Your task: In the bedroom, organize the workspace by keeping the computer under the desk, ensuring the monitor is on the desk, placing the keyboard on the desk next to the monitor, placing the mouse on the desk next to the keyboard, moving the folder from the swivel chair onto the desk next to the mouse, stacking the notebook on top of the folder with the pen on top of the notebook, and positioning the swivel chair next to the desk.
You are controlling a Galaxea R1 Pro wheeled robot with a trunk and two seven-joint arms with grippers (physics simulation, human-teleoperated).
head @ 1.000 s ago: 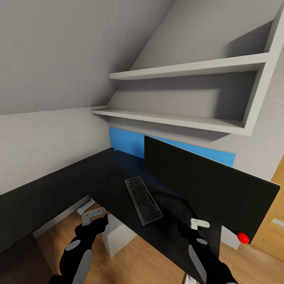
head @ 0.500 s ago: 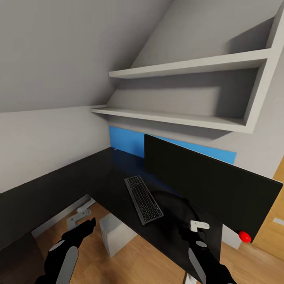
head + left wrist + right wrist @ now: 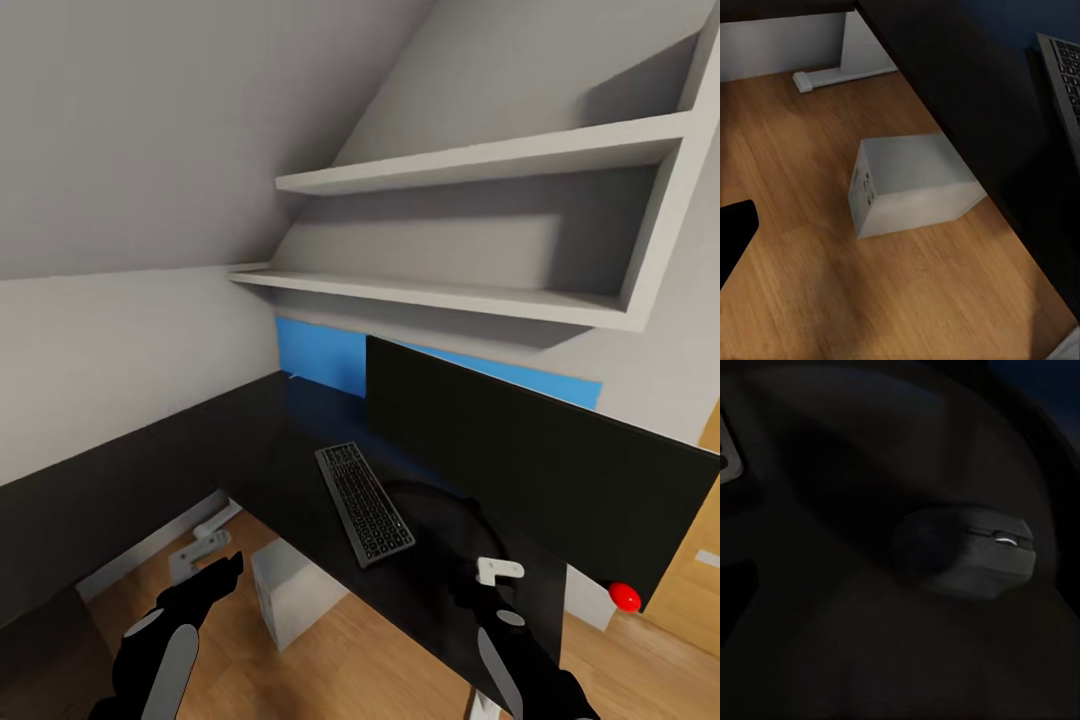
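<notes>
While both arms hang low at the desk's front edge, counts and effector state as follows:

Desk: one long black-topped desk (image 3: 250, 440) with a bright blue back panel (image 3: 320, 358), under two pale grey wall shelves (image 3: 450, 300).
Monitor: one wide black flat screen (image 3: 520, 470), standing on the desk top.
Keyboard: one slim dark grey keyboard with black keys (image 3: 364, 503), flat on the desk, just beside the monitor on its left; its edge also shows in the left wrist view (image 3: 1061, 82).
Mouse: one small near-black oval mouse (image 3: 964, 551), lying on the dark desk surface in the right wrist view; too dark to pick out in the head view.
Computer: one small white box-shaped tower (image 3: 292, 592) on the light wood floor (image 3: 810, 285), partly under the desk's front edge, label on one side (image 3: 864, 187).
Red ball: one small red sphere (image 3: 626, 596) below the monitor's lower right corner; can't tell what it is.
Left gripper: (image 3: 205, 545) black fingers over the floor, left of the tower, apart from it. Holding nothing. How far open: can't tell.
Right gripper: (image 3: 497, 570) over the desk's front part, right of the keyboard, mouse straight ahead in its wrist view. Touching it or not: can't tell. Opening: can't tell.
</notes>
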